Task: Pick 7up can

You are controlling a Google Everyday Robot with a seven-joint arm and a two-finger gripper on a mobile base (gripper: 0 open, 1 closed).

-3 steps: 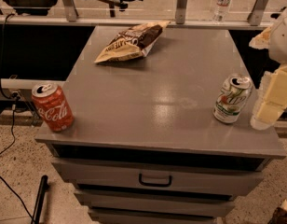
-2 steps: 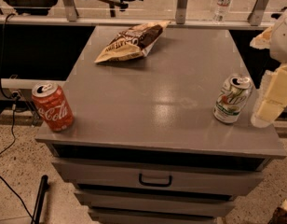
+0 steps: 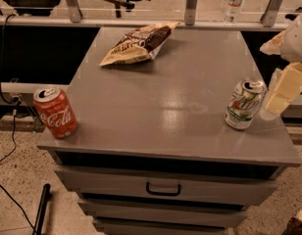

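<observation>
The grey metal drawer cabinet [image 3: 180, 106] fills most of the camera view, and its flat top carries everything I work with here. The 7up can [image 3: 244, 104], a small silver-white soda can with green lettering and a silver top, stands upright near the right front corner of that top, resting on the surface and not yet lifted. The cream-coloured gripper [image 3: 278, 99] hangs at the right edge of the view, just beside the can on its right and at about the can's height; it is wide open, but I cannot tell whether it touches the can. I judge the approach nearly made, with the grasp and the lift left to do. The crumpled brown-and-white snack bag [image 3: 136, 43] lies at the back left, well apart from the can. The red Coca-Cola can [image 3: 55, 112] stands upright at the front left corner, across the top. A clear plastic water bottle [image 3: 235, 1] stands behind the cabinet. Nothing lies between the gripper and the can; I judge the nearby right edge the main hazard.
</observation>
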